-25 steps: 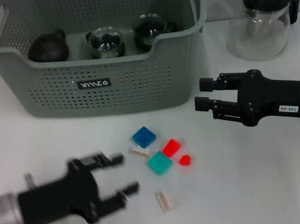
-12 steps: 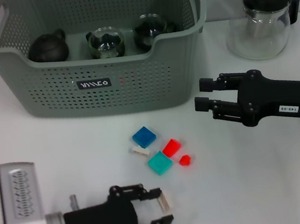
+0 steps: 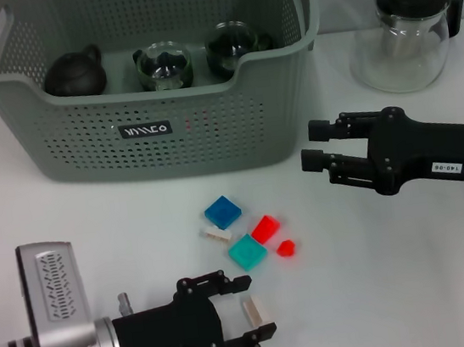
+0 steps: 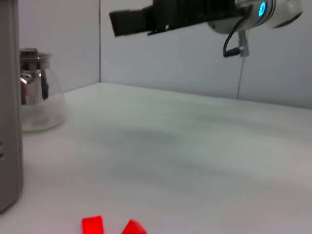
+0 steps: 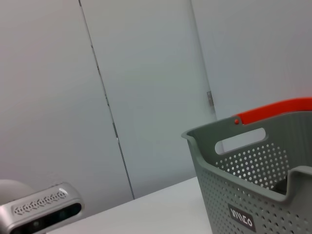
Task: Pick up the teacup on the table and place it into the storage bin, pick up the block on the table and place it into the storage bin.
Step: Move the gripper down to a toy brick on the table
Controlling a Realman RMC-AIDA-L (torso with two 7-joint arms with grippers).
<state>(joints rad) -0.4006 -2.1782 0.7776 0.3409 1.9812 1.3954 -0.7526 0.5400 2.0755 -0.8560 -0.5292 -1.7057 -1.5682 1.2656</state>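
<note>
While the right gripper (image 3: 312,147) hangs just as before at about 3 o'clock over the table (image 3: 418,286), fingers spread and empty, the left gripper (image 3: 252,312) has slid a little further toward the table's middle since half a second ago. Its spread fingers now straddle the beige block (image 3: 254,312), one on each side; whether they touch it cannot be told.

At 12 o'clock from that block lies the small cluster: a teal block (image 3: 247,252), a blue block (image 3: 223,212), a white block (image 3: 215,234), a red block (image 3: 265,228) and a smaller red piece (image 3: 285,248), all close together, well short of the storage bin (image 3: 145,130). Inside the bin sit a dark teapot (image 3: 74,73) and two glass teacups (image 3: 164,67). A glass pitcher (image 3: 406,33) stands at 1 o'clock, apart from the bin.

Bare tabletop opens between the cluster and the right gripper, and along the near edge at 5 o'clock.
</note>
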